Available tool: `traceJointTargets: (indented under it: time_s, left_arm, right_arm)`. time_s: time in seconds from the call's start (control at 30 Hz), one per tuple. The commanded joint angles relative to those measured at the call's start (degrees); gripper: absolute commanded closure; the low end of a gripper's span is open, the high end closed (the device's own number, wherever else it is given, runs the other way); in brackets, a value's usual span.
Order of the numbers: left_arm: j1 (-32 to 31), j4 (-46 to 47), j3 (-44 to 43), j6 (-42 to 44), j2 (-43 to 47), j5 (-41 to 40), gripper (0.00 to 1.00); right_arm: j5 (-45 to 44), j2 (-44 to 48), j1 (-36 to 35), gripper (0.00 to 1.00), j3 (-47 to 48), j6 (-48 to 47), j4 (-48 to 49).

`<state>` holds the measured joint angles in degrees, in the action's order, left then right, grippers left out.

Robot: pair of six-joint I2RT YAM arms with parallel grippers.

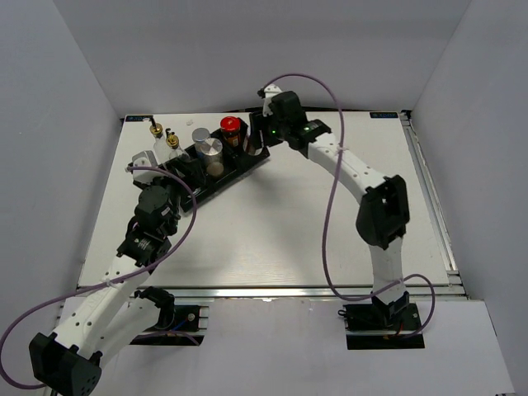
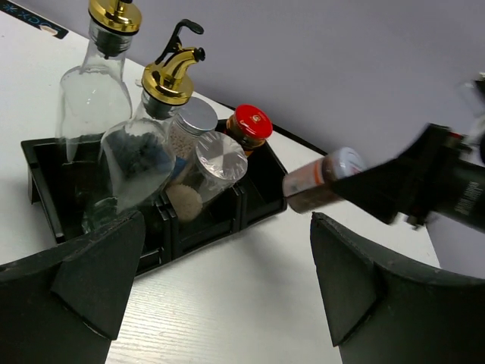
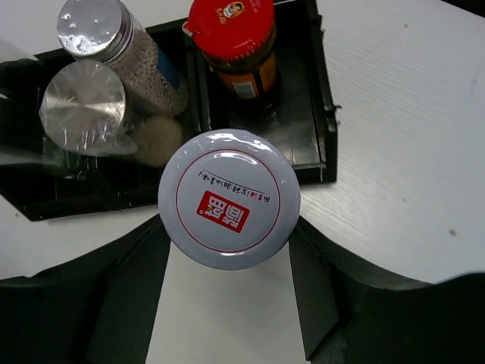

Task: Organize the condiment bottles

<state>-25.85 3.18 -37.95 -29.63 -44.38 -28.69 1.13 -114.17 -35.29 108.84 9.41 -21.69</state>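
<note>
The black tray [image 3: 324, 144] holds two glass bottles with gold spouts [image 2: 95, 83] [image 2: 140, 155], two silver-capped shakers [image 3: 95, 26] [image 3: 83, 106] and the red-lidded dark jar [image 3: 231, 34]. My right gripper [image 3: 227, 250] is shut on the white-lidded brown jar [image 3: 229, 199]. It holds the jar just off the tray's right end, next to the red-lidded jar. The left wrist view shows this jar [image 2: 322, 180] lifted and tilted. My left gripper [image 2: 227, 288] is open and empty over bare table in front of the tray. In the top view it [image 1: 191, 173] is at the tray's near side.
The tray [image 1: 247, 169] lies at the back left of the white table. Grey walls close in the back and both sides. My right arm [image 1: 363, 177] arches across the table's right half, with a purple cable [image 1: 330, 206] looping beside it.
</note>
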Motion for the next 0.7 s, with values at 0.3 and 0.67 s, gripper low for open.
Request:
traceJointTargets:
  time_s: [0.3,0.67]
  left_arm:
    - [-0.08,-0.72,0.78,0.71,1.75,-2.34,0.02]
    - [-0.17,-0.37,0.78,1.77,1.40,-1.55,0.02]
  right_arm:
    - [-5.69,-16.17,-2.42,0.95,13.60,-7.30,17.99]
    - [-8.07,-23.99,-2.59,0.89,14.91,-7.56,24.41]
